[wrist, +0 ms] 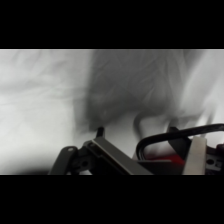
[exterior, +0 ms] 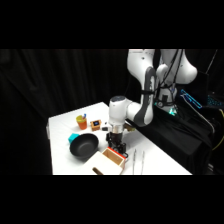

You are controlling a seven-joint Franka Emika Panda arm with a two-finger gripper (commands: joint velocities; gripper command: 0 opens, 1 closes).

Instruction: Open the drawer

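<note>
Side view: the hand (exterior: 116, 146) is hanging just behind the drawer (exterior: 109, 161) near the tabletop's (exterior: 62, 150) front edge, grip unreadable; bowl (exterior: 83, 145) lying beside it, tongs (exterior: 138, 161) opposite.

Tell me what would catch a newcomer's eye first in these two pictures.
First, the white arm reaching from the upper right, its gripper down at the back of the tan wooden drawer near the table's front edge. To their left sits a black bowl, with an orange cup behind it. In the wrist view, a black loop handle curves close at the lower right.
</note>
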